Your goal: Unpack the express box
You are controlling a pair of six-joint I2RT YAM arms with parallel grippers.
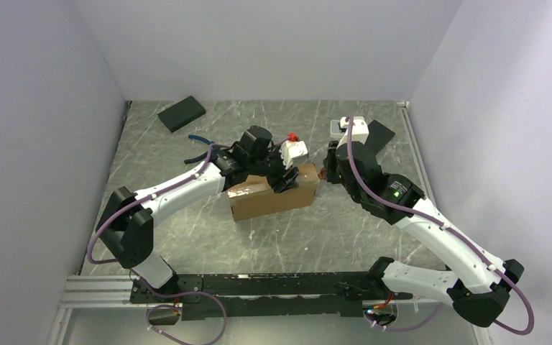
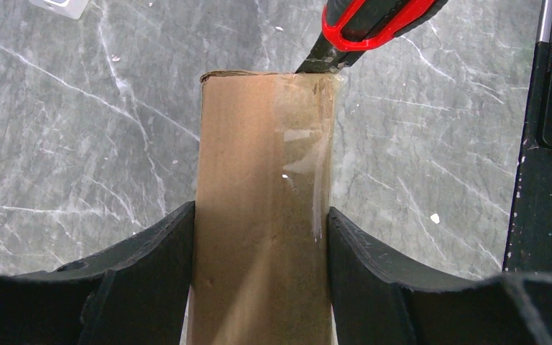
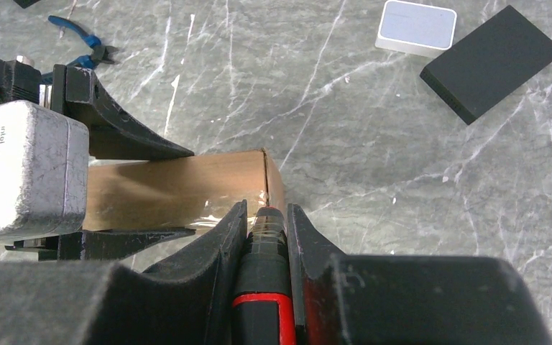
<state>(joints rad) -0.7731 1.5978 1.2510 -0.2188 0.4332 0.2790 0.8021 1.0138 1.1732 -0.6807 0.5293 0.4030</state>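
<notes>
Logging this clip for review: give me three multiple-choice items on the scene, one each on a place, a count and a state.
1. The knife tip is: A at the express box's taped end; B at the box's middle; C in mid-air, clear of it.
2. Count of black blocks: A one; B two; C four.
3. The left end effector: A hangs open, empty; B clamps the box's sides; C is out of view.
1A: the knife meets the end edge. 2B: one back left, one back right. 3B: fingers press both sides.
</notes>
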